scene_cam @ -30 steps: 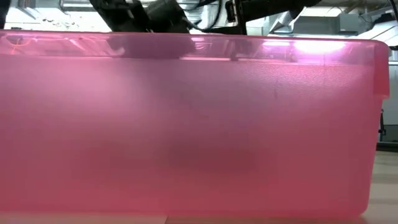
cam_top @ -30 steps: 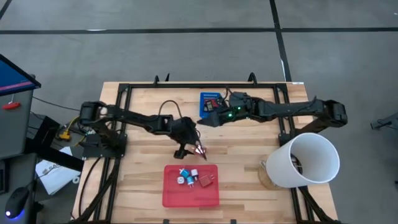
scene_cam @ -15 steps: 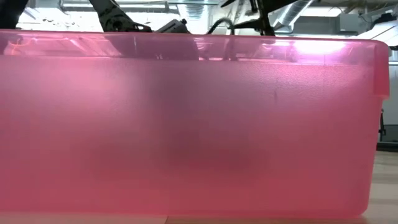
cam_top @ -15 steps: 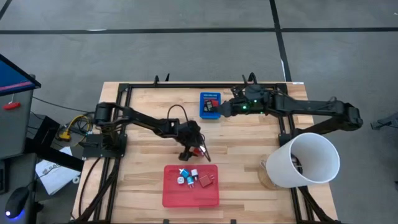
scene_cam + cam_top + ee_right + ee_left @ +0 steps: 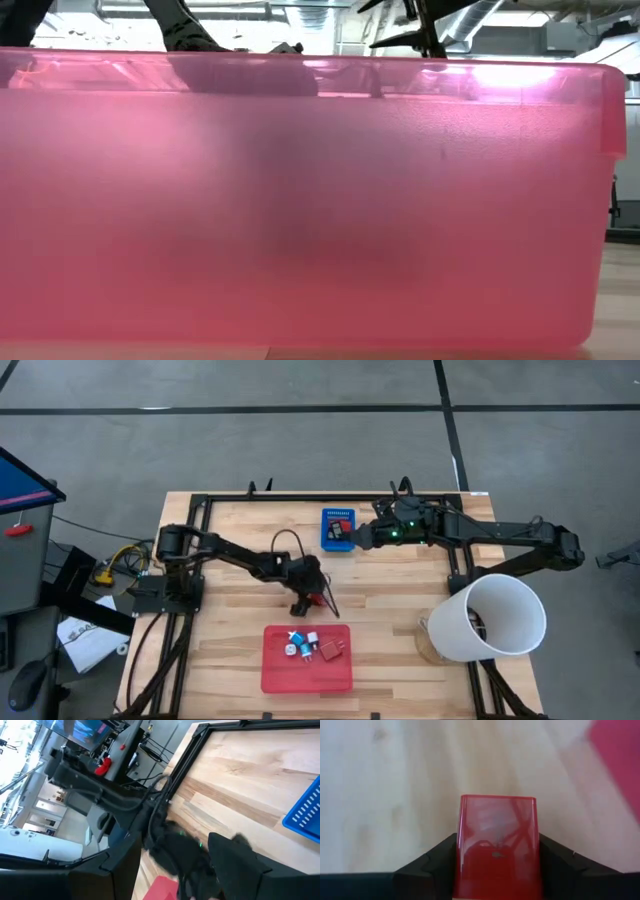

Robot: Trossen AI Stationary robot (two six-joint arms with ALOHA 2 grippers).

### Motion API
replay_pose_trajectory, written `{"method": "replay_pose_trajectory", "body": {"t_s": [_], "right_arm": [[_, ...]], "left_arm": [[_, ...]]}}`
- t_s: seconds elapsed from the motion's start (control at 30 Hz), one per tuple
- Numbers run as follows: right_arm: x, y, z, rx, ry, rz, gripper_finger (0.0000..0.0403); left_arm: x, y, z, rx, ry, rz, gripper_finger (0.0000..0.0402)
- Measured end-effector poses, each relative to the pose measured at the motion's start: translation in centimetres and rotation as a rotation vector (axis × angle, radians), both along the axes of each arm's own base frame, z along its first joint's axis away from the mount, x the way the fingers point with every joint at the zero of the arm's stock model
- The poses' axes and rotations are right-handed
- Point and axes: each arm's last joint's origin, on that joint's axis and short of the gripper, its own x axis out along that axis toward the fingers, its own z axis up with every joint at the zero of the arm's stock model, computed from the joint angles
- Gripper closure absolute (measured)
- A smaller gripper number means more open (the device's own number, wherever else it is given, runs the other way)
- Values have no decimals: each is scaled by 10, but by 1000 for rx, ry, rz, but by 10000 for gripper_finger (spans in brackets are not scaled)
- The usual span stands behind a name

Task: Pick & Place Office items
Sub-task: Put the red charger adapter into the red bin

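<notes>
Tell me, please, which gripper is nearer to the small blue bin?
The right. The right gripper is just beside the blue bin, on its right edge. The left gripper is farther, over bare wood between the bin and the red tray.

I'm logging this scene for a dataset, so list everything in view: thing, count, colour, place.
Red tray: one, near edge of table, centre.
Small office items: about five, blue, white and red, in the red tray.
Red piece: one, between the left gripper's fingers, above bare wood.
Blue bin: one, far side, holding a few dark and red pieces.
White bucket: one, standing at the table's right edge.
Wooden table: one.
Left gripper: just beyond the tray.
Right gripper: open, beside the blue bin.
</notes>
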Motion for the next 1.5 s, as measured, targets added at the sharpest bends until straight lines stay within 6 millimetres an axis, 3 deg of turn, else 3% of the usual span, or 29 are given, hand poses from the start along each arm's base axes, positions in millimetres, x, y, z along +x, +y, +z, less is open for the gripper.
{"method": "replay_pose_trajectory", "body": {"t_s": [0.17, 0.33, 0.53, 0.7, 0.8, 0.93, 1.17, 1.37, 1.5], "right_arm": [[0, 0, 0, -5, -1, 1, 180], [0, 0, 0, -14, 4, 4, 180], [-2, 0, 2, -25, 3, 8, 180], [-5, 0, 4, -42, 1, 8, 180], [-5, 0, 3, -49, 13, 10, 180], [-7, 0, 1, -56, 37, -11, 180], [-7, 3, 0, -73, 57, 6, 180], [-11, 6, 2, -95, 63, 50, 180], [-18, 10, 7, -121, 54, 68, 180]], "left_arm": [[-13, 18, 27, -46, 33, 127, 200], [-39, 15, 65, -204, 76, 158, 200], [-80, -33, 97, -391, 29, 146, 200], [-91, -79, 103, -369, -11, 99, 200], [-83, -93, 92, -358, -13, 73, 200], [-66, -94, 75, -314, 6, 181, 200], [-21, -125, 88, -337, -117, 198, 200], [6, -158, 82, -348, -116, 275, 200], [18, -163, 76, -315, -102, 365, 200]]}}
